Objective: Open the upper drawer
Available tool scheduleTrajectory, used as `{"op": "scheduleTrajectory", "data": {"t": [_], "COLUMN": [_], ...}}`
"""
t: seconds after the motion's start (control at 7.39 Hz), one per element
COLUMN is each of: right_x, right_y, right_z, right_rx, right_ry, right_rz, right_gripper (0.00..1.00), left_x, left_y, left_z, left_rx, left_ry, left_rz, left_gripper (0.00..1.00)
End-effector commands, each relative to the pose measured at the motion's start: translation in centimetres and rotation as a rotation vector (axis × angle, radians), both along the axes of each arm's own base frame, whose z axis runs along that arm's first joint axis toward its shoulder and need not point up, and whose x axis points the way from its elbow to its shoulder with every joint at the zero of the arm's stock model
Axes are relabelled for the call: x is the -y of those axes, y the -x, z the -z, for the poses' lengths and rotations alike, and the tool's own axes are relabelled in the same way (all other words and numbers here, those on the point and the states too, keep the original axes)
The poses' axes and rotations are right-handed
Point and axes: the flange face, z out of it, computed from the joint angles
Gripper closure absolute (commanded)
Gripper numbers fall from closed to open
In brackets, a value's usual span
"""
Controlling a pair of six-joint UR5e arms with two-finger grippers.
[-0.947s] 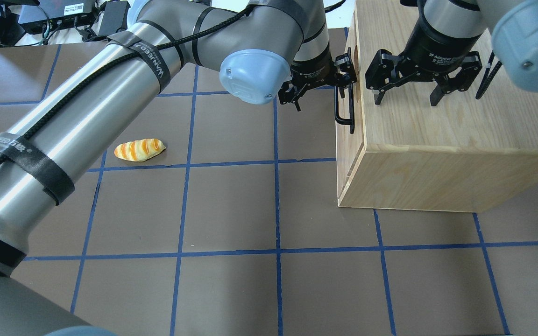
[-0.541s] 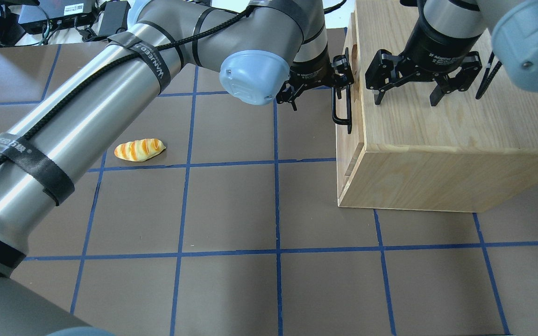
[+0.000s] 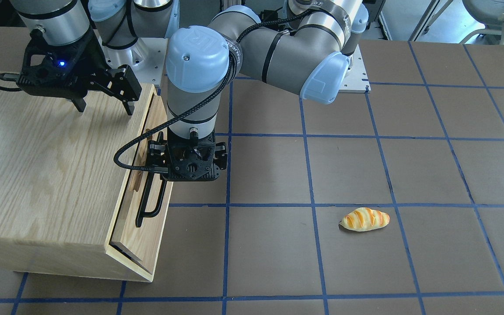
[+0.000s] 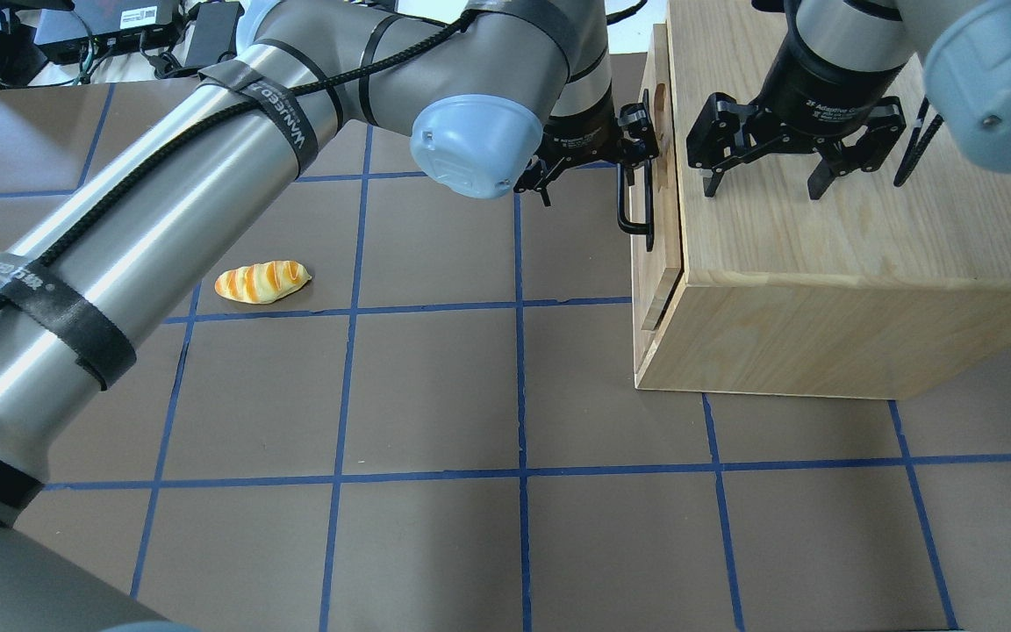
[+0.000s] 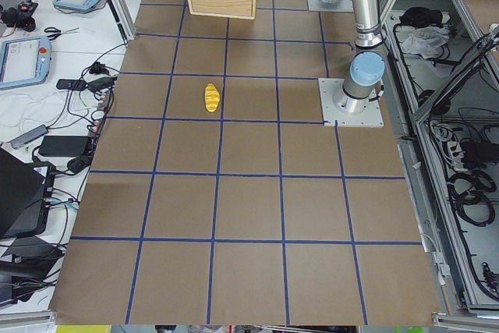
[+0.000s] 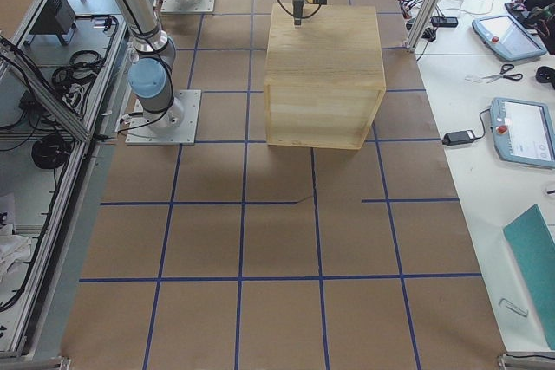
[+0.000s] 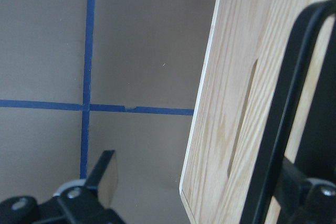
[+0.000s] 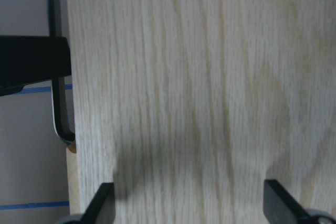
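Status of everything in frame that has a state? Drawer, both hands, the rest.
upper drawer: ajar, front standing out from the cabinet.
left hand: open, hooked around the handle.
handle: inside the left hand, not clamped.
right hand: open, tips down at the cabinet top; contact unclear.
bread: lying on the table, apart from both hands.

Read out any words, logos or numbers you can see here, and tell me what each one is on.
"2F Adaptive": on the right gripper, along its body.
"WANEED": on the black strap round the left arm.
"UR": on the blue joint cap.
White barcode sticker: too small to read.
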Motion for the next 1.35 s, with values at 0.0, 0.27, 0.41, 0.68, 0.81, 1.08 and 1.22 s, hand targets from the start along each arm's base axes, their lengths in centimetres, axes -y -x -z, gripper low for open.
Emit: {"op": "scheduleTrajectory", "data": {"t": [0.0, 0.27, 0.41, 0.68, 0.81, 1.08, 1.22], "right_x": [0.0, 0.0, 0.0, 0.0, 0.0, 0.0, 0.0], "right_y": [0.0, 0.0, 0.0, 0.0, 0.0, 0.0, 0.0], "right_z": [0.0, 0.0, 0.0, 0.0, 0.0, 0.0, 0.0], "right_rx": [-0.001, 0.001, 0.001, 0.001, -0.001, -0.001, -0.001], "right_ry": [0.0, 0.0, 0.0, 0.0, 0.0, 0.0, 0.0], "right_rz": [0.0, 0.0, 0.0, 0.0, 0.0, 0.0, 0.0], "right_gripper": [0.0, 0.0, 0.0, 0.0, 0.0, 0.0, 0.0], "left_x": [-0.1, -0.1, -0.3, -1.2, -1.2, -1.1, -0.9], "left_y": [-0.1, -0.3, -0.3, -1.0, -1.1, -1.2, -1.2], "left_z": [-0.2, -0.1, 0.2, -1.4, -1.2, -1.1, -0.9], "left_rx": [0.001, 0.005, 0.006, 0.012, 0.014, 0.015, 0.018], "left_ry": [0.003, 0.0, -0.006, -0.018, -0.023, -0.023, -0.021], "left_rz": [-0.002, 0.0, 0.001, -0.002, -0.003, 0.004, 0.019], "left_gripper": [0.0, 0.0, 0.0, 0.0, 0.0, 0.0, 0.0]}}
